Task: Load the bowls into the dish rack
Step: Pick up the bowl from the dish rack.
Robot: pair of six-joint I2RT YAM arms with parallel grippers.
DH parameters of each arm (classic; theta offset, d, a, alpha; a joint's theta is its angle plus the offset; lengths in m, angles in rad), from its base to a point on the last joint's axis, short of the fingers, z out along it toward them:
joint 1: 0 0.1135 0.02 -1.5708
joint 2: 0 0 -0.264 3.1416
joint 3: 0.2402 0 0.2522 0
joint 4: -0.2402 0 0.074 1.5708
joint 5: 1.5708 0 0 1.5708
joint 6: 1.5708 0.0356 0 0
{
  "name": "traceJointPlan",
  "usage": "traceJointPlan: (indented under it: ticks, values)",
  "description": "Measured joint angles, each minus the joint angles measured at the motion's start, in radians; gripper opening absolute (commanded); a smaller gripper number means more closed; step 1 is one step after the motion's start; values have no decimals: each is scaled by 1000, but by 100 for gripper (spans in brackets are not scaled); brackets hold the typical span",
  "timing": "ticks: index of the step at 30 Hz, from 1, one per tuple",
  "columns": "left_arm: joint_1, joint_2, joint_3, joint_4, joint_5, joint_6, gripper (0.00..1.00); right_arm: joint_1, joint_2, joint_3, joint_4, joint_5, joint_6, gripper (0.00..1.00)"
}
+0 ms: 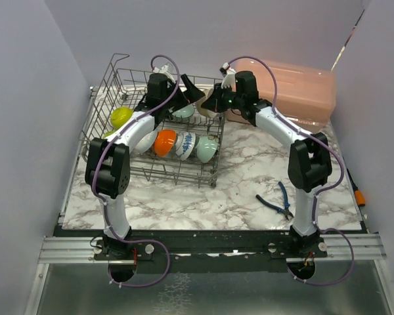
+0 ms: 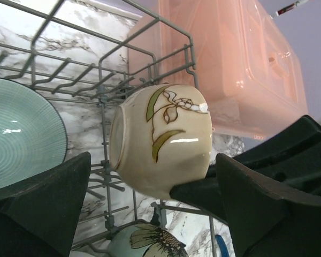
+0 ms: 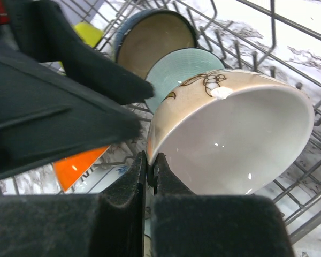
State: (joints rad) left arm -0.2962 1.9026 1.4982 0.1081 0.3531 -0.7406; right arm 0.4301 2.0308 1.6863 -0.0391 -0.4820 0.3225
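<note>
Beige bowl (image 2: 160, 139): tipped on its side, hanging above the far right corner of the rack and not resting on the wires.
Grip on it: the right claw (image 3: 150, 171) is pinched tight on the rim, one finger inside and one outside. It is a thin hold on one edge only.
Left claw (image 2: 152, 160): spread wide and holding nothing, with a finger on either side of the bowl, close but apparently not touching.
Neighbours: the teal bowl (image 3: 187, 69) stands on edge just beside it, and the dark blue bowl (image 3: 155, 40) stands beyond that.
Front row: the orange bowl (image 1: 165, 142) and others are already slotted.
Rack (image 1: 134, 82): its upright prongs lie right below the bowl, and the free slot looks to be at the row's right end.
Step in hand: probably handing this bowl over to the left claw.
Doing it well: loosen the right claw's pinch only once the left claw holds the bowl, then lower it slowly on edge so the rim drops between two prongs. Lean it the same way as the teal one.
Left arm's part: close on the bowl and take it from the right claw.
Risk: the bowl may swing on the one-sided hold and knock the teal bowl.
Beyond the rack: the pink box (image 1: 302, 88) is just to the right, and the pliers (image 1: 276, 200) lie well away.
</note>
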Motion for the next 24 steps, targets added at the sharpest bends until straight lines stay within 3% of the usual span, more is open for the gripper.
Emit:
traceJointPlan:
  ticks: [12, 18, 24]
  values:
    - [-66, 121, 227, -217, -62, 99, 99, 4, -31, 4, -45, -86, -87, 0]
    - [-70, 138, 261, -249, -44, 117, 88, 3, -33, 8, -65, -85, -118, 0]
    - [-69, 168, 295, -267, 5, 121, 98, 2, -42, 10, -93, -88, -158, 0]
